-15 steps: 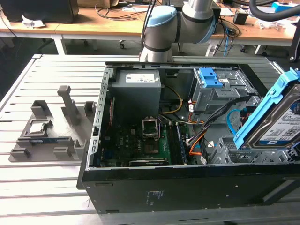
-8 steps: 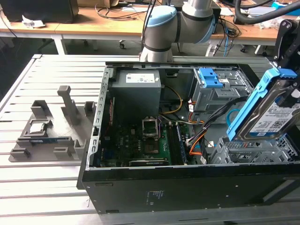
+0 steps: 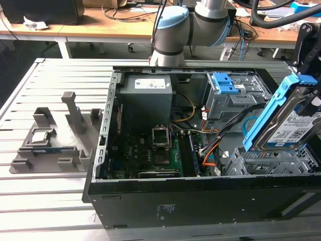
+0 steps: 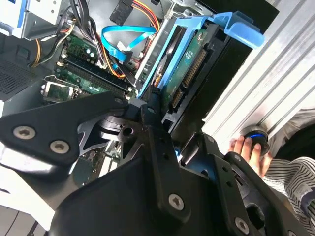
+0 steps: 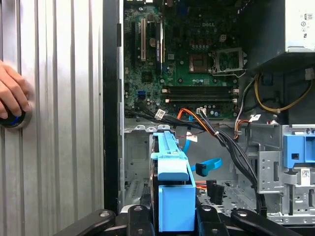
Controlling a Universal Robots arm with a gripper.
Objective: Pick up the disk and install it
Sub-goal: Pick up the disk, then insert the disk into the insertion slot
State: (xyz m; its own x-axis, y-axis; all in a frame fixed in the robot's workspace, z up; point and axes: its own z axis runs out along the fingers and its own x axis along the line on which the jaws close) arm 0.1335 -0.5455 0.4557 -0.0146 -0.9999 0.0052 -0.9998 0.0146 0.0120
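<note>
1. Slatted metal table [image 3: 45, 191] fills your scene, with wooden benches [image 3: 75, 27] behind it at the top of the exterior view.
2. Your open computer case [image 3: 200, 201] lies on its side on the table, its green board [image 3: 155, 150] exposed; the robot arm [image 3: 173, 30] rises behind it.
3. Grey fixture [image 3: 55, 138] sits on the table at the exterior view's left, right beside the case.
4. Your gripper [image 5: 173, 214] is clamped on the disk [image 3: 288, 120], which is tilted and held edge-down over the grey drive cage [image 3: 266, 163] at the case's corner on the exterior view's right.
5. Blue rails run along the disk's sides in both wrist views.
6. A person's hand [image 5: 12, 96] rests on a round knob [image 4: 256, 137] on the table beside the case.
</note>
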